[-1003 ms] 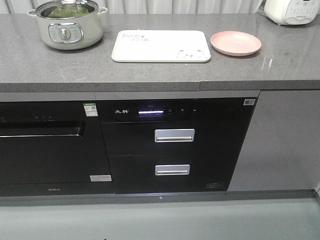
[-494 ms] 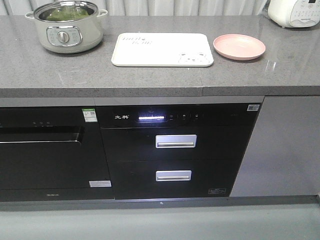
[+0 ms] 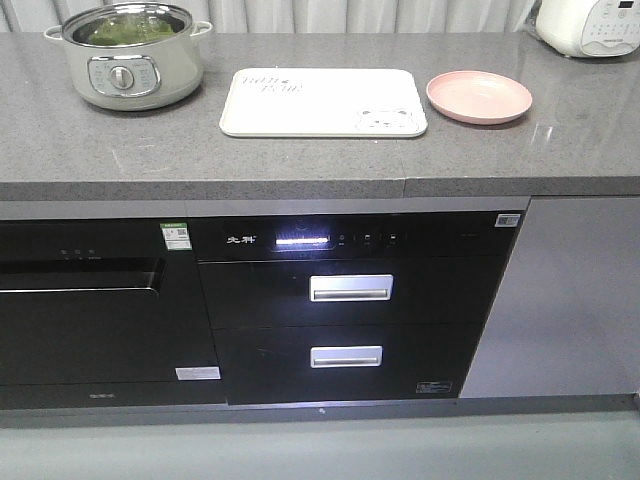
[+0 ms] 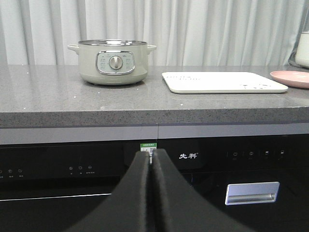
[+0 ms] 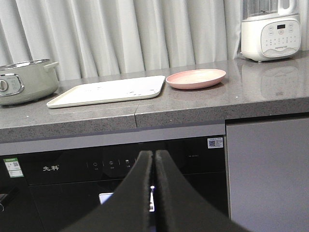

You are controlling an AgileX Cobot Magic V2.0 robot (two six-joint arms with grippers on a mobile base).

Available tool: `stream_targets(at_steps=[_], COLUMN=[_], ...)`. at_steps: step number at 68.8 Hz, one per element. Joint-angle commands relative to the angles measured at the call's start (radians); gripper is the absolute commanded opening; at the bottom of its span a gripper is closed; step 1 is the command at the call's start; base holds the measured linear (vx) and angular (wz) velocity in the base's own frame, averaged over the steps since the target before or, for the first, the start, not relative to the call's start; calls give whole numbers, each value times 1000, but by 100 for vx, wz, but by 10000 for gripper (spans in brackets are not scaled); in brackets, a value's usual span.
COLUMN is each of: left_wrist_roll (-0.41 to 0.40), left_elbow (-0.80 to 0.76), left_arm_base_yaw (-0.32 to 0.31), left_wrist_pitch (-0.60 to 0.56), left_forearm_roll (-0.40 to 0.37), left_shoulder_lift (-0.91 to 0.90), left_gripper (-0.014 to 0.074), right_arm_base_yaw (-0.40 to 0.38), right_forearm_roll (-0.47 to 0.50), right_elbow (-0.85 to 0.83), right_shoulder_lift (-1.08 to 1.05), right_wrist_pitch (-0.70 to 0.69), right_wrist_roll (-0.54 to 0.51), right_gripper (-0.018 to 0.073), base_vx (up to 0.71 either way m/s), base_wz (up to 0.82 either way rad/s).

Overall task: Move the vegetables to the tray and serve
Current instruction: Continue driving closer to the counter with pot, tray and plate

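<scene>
A: Where are the vegetables now?

B: The bright green, crinkly lettuce leaf (image 3: 122, 28) lies inside the round pale-green electric pot (image 3: 125, 62) with a dial on its front. The pot stands at the far left of the grey speckled stone counter (image 3: 320, 155). I cannot tell whether a clear lid covers it.

A: And the tray?

B: The large cream-white rectangular tray (image 3: 322, 105) lies flat on the same counter, to the right of the pot and well apart from it. Its grey bear drawing is at the near right corner. Just beside the tray, on its right and not touching it, sits the round pink plate (image 3: 478, 97). A white kitchen appliance (image 3: 590, 25) stands at the far right corner.

A: How do the tools stand?

B: Both are in front of the black built-in cabinet (image 3: 345, 310) with its two silver drawer handles, higher than the counter top. The left gripper (image 4: 151, 153) has its black fingers pressed together with nothing between them. The right gripper (image 5: 154, 153) is the same, its fingers meeting along one thin line. Neither touches the pot, the tray or the leaf.
</scene>
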Motion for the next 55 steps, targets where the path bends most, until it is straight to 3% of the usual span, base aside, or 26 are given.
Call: stream_targets(at_steps=[1, 55], left_wrist_roll=[-9, -9], left_elbow=[27, 27], left_arm_base_yaw=[2, 2], left_wrist_pitch=[-77, -77], left_forearm_roll=[-2, -2], left_shoulder_lift=[-14, -14], left_gripper=[-6, -6], right_arm_base_yaw=[-7, -7], right_forearm_roll=[-4, -4], right_elbow=[13, 13], right_shoulder_lift=[-7, -7], right_wrist_pitch=[-76, -76], right_wrist_roll=[-5, -5], right_gripper=[-2, -2], base_vx=[1, 3], base_wz=[0, -2])
